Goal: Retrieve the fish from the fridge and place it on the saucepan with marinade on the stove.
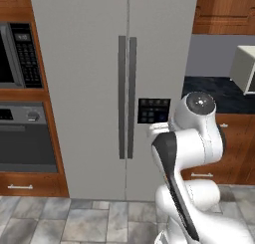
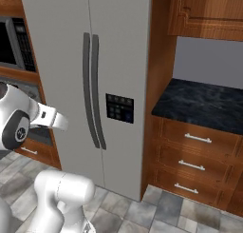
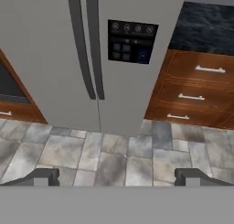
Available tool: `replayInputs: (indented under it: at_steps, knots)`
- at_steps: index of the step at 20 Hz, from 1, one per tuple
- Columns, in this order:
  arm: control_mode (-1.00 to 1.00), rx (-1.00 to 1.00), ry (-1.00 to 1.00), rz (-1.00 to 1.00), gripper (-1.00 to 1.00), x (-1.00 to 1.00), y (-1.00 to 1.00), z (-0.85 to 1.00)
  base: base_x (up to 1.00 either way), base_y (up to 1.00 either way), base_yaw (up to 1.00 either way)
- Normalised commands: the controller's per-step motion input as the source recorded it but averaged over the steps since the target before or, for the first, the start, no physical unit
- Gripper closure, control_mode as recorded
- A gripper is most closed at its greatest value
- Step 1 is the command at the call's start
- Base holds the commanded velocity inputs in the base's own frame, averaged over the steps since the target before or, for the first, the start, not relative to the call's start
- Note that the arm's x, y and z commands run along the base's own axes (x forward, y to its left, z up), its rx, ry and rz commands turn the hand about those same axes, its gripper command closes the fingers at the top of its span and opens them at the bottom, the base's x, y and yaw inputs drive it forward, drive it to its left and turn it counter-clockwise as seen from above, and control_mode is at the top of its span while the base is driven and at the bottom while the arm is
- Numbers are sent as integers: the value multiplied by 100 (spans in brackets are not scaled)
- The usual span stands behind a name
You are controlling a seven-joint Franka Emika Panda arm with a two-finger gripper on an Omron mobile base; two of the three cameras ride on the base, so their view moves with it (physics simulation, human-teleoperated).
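The fridge [image 1: 89, 88] stands straight ahead with both light-grey doors shut, its two dark vertical handles [image 1: 127, 103] side by side at the middle. Its dispenser panel [image 1: 153, 111] is on the right door. The same fridge [image 2: 118, 51] and handles [image 2: 92, 89] fill the left of the right base view. In the hand view my gripper [image 3: 118, 178] is open and holds nothing, well back from the fridge [image 3: 45, 58] and above the tiled floor. The fish is hidden behind the shut doors. The saucepan, marinade and stove are out of view.
A built-in oven [image 1: 25, 138] and a microwave [image 1: 20, 54] sit left of the fridge. To its right are a dark stone counter [image 2: 204, 103] over wooden drawers [image 2: 194, 160] and a white appliance [image 1: 244, 68]. Grey tiled floor [image 3: 114, 150] lies in front.
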Motion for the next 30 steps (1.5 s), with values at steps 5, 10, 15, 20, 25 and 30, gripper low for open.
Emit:
replayInputs:
  at_steps: [5,10,15,20,25,30]
  knots:
    - [-100,12,1,-16,-100,61,40,-1,0,0,0]
    - [-100,16,4,-11,-100,78,26,-8,0,0,0]
    - [-100,8,2,-10,-100,78,27,-10,0,0,0]
    - [-100,0,0,-11,-100,60,33,-12,0,0,0]
    - [-100,0,0,-8,-100,52,6,0,0,0,0]
    - [-100,0,2,-7,-100,50,0,0,0,0,0]
